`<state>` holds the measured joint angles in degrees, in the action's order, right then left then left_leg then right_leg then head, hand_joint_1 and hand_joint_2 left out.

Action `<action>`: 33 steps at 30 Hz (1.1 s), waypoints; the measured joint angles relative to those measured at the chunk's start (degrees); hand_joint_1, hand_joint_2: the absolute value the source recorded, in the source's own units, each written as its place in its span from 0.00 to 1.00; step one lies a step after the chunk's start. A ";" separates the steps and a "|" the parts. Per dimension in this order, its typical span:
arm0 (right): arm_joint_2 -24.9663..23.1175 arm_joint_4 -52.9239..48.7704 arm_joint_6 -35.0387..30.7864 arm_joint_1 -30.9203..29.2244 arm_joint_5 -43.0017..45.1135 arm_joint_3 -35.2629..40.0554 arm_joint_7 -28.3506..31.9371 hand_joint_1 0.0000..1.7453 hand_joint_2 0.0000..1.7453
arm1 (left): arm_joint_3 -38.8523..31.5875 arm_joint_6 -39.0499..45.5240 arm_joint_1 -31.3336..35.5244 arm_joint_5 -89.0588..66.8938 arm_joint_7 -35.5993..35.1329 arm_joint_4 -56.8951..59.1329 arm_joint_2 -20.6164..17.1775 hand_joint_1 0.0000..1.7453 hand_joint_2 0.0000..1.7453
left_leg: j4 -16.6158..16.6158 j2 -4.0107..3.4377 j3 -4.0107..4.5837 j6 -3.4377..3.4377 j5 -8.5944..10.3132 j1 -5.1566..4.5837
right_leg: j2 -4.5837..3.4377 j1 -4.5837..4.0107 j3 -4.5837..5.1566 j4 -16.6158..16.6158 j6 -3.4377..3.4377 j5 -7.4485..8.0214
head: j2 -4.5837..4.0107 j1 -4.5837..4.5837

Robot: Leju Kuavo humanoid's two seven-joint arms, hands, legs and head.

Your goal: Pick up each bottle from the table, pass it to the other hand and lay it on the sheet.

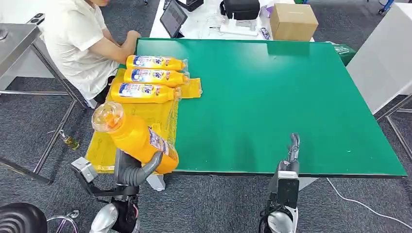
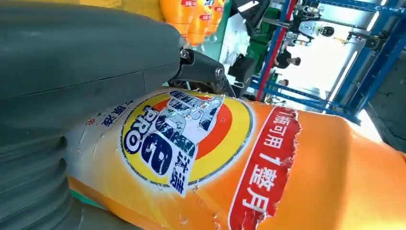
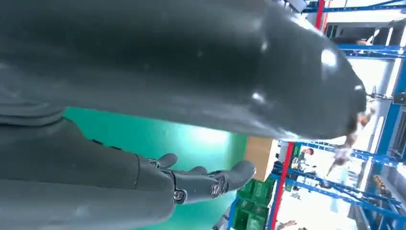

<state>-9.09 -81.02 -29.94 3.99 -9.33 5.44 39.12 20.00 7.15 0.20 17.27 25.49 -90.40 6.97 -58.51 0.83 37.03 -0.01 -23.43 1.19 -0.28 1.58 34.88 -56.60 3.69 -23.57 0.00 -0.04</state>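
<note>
three bottles [image 1: 150, 76] lie on sheet [image 1: 102, 145]; fourth bottle [image 1: 138, 138] gripped tilted in left robot hand [image 1: 133, 170] above sheet's near end; right robot hand [image 1: 293, 145] empty, fingers extended; next: lower flat, release.

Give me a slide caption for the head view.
Left robot hand holds an orange bottle over the yellow sheet; three bottles already lie there.

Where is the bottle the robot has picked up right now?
In the head view, the left hand grips the orange bottle, tilted, above the near end of the yellow sheet at the green table's left side, nearer than three laid bottles.
</note>
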 measured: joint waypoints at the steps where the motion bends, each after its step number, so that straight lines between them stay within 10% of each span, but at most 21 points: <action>1: -0.09 0.00 0.00 0.01 0.00 -0.13 0.00 0.00 0.00 | -0.07 0.00 0.00 0.00 -0.02 -0.07 0.00 0.37 1.00 | 0.00 0.00 0.00 0.00 0.00 0.00 | 0.00 0.00 0.00 0.00 0.00 0.00 | 0.00 -0.02; 3: -0.11 0.00 0.00 0.01 0.02 -0.31 0.00 0.00 0.00 | -0.22 0.64 0.01 -0.64 0.13 -0.17 0.00 0.39 1.00 | 0.00 0.00 0.00 0.00 0.00 0.00 | 0.00 0.00 0.00 0.00 0.00 0.00 | 0.00 -0.04; 4: -0.11 0.00 0.00 0.01 0.18 -0.33 0.04 0.00 0.00 | -0.22 2.11 0.04 -2.46 0.46 -0.17 0.00 0.79 1.00 | 0.00 0.00 0.00 0.00 0.00 0.00 | 0.00 0.00 0.00 0.00 0.00 0.00 | 0.00 0.00; 8: -0.39 0.00 0.20 -0.07 0.68 -0.39 0.63 0.00 0.00 | 1.03 16.67 2.61 -29.06 -1.54 1.47 -1.38 1.00 1.00 | 0.00 0.04 -0.01 0.00 0.02 0.00 | 0.03 0.00 0.00 0.00 0.00 0.00 | 0.00 -0.02; 14: -0.98 0.02 3.00 -1.35 0.44 -0.44 0.66 0.00 0.00 | 4.22 15.12 9.35 -57.67 -12.22 9.97 -4.92 1.00 1.00 | 0.00 -0.02 -0.04 -0.03 0.07 0.00 | -0.01 0.00 0.01 0.00 -0.17 0.14 | 0.00 -0.02; 33: -1.95 2.25 6.45 -3.63 -0.94 -0.72 0.31 0.00 0.00 | 5.64 6.23 23.12 -67.65 -21.51 26.02 -7.63 1.00 1.00 | 0.00 -0.06 -0.04 -0.03 0.09 0.00 | -0.01 -0.01 0.03 -0.01 -0.17 0.14 | 0.00 -0.02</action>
<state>-11.04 -78.77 -23.50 0.36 -10.27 4.72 39.43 25.64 13.37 23.31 -50.38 3.97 -64.38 -0.66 -58.52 0.77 36.99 -0.04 -23.33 1.19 -0.29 1.57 34.91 -56.61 3.52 -23.44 0.00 -0.07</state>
